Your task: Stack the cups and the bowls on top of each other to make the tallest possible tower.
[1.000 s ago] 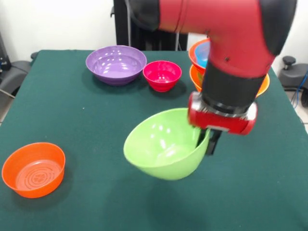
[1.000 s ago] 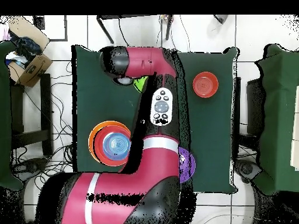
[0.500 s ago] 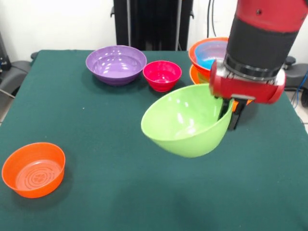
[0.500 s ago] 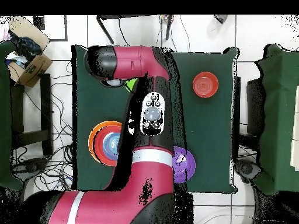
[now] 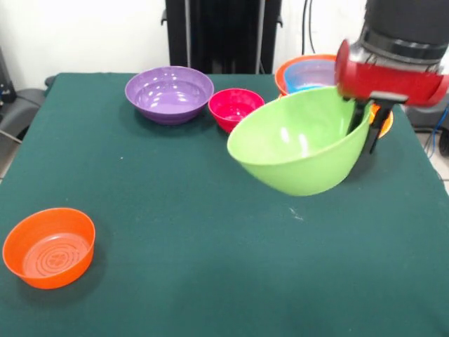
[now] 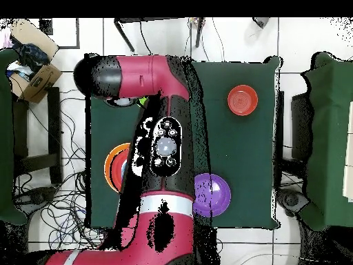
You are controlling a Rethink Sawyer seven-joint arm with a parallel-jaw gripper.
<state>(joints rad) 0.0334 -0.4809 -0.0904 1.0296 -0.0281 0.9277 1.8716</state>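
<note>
My gripper (image 5: 365, 130) is shut on the rim of the big lime green bowl (image 5: 298, 144), one finger inside and one outside. The bowl hangs tilted above the table at the right, its opening facing up and left. Just behind it stands the tower (image 5: 309, 70): a blue bowl nested in an orange bowl, on a wider orange bowl (image 5: 384, 121). The green bowl partly hides it. In the overhead view the arm covers the gripper; only a sliver of the green bowl (image 6: 143, 102) and the orange rim (image 6: 112, 165) show. No cups are in view.
A purple bowl (image 5: 169, 93) (image 6: 212, 194) and a small pink bowl (image 5: 236, 109) stand at the back. A small orange bowl (image 5: 49, 247) (image 6: 242, 101) sits near the front left corner. The dark green table (image 5: 175, 210) ends close to the right of the stack.
The gripper has carried the green bowl upward and to the right in the front view, from the table's middle to just in front of the orange and blue stack.
</note>
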